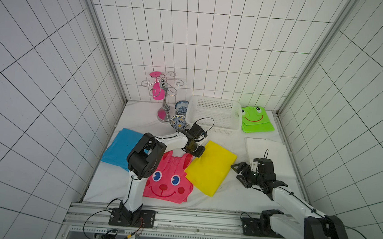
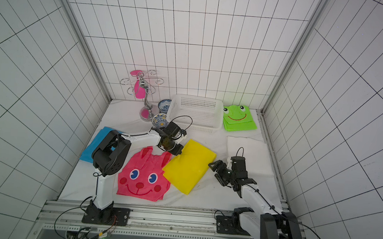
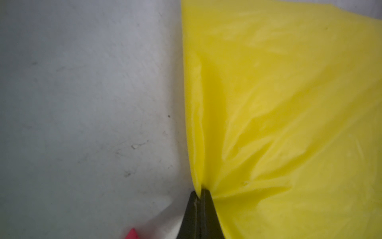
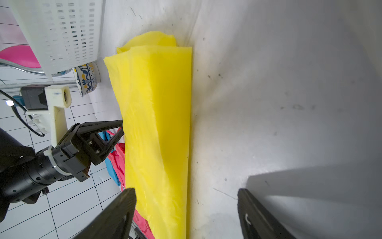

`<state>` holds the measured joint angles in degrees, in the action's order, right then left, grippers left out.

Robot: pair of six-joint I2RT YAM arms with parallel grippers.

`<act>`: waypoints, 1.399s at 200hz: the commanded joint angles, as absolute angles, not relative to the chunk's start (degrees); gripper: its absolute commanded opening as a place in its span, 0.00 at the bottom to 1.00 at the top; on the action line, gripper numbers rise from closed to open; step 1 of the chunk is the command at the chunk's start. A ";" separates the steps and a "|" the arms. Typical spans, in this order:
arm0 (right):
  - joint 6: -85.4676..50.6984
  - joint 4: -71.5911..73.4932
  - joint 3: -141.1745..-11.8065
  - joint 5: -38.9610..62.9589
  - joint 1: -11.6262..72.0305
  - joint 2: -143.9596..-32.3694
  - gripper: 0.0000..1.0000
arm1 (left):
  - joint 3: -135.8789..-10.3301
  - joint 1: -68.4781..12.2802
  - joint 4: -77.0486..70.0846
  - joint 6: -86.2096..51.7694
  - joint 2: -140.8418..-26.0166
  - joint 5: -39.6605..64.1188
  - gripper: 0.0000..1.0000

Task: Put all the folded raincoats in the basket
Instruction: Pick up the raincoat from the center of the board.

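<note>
- Task item: yellow raincoat (image 1: 210, 167), folded flat, lies on the white table cloth (image 1: 226, 197) at centre. Just right of the pink bunny raincoat (image 1: 168, 181).
- Target: basket (image 1: 213, 101) at the far side, centre-right, a small gap beyond the yellow raincoat. Appears empty in both top views.
- Left gripper (image 3: 199, 194): jaws shut tight on the raincoat's far-left edge. Fabric creases fan out from the pinch.
- Right gripper (image 1: 237, 172): jaws wide, holding nothing. Sits just beside the raincoat's right corner; contact can't be told.
- Progress, est.: early. Grasp w/ left arm done. Lift, carry to the far side, and release into the basket are all left. The bulk of the raincoat rests on the cloth.
- Left wrist view only: the pinch itself, w/ a thin yellow fold between the jaws. In the top views the left gripper (image 2: 178, 150) hides its own tips.
- Right wrist view only: stacked layers along the raincoat's (image 4: 157, 124) edge, and the left gripper (image 4: 122, 130) from the side at the fabric. Of the basket (image 4: 62, 31) it gives just the perforated wall, no interior.
- Top views only: full layout, i.e. the gap to the basket and the patterned bowl (image 1: 179, 122) near its left corner. In my view, a snag risk during the carry.
</note>
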<state>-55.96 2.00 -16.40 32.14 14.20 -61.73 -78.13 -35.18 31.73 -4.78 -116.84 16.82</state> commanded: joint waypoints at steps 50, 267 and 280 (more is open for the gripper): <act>-59.36 19.39 -19.33 37.33 16.37 -82.10 0.75 | -73.98 -35.59 33.58 -4.86 -118.27 18.41 0.00; -2.60 -8.95 -40.16 34.12 29.85 -73.34 0.00 | -82.55 -19.36 57.72 24.58 -89.85 46.97 0.75; 3.64 -14.26 -42.90 32.67 31.71 -73.23 0.00 | -84.17 -19.08 61.13 34.14 -89.74 49.98 0.80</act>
